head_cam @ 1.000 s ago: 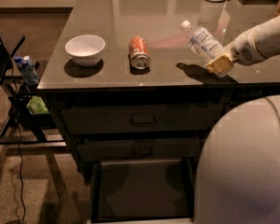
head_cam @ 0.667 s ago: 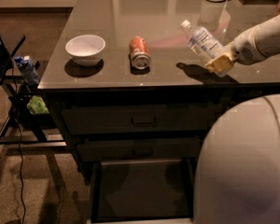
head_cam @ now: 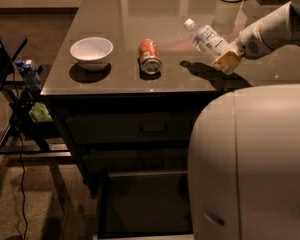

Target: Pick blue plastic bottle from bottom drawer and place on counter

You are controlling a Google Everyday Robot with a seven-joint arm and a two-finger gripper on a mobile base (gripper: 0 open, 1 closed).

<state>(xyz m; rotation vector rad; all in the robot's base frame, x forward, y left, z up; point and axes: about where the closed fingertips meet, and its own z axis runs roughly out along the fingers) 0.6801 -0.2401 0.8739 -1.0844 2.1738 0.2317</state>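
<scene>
end effector (head_cam: 226, 61) clamping clear plastic bottle (head_cam: 208, 38) by base, hovering over glossy grey surface (head_cam: 155, 9), right side; probably light, slippery.

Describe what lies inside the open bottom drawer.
The bottom drawer shows only bare dark floor; the robot's body covers its right side. The gripper holds the blue plastic bottle above the counter.

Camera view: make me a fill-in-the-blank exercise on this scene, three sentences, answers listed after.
The gripper holds the blue plastic bottle tilted over the ____.
The bottom drawer stands ____.
The orange can lies between the bottle and the white ____.
Missing words: counter; open; bowl.
</scene>
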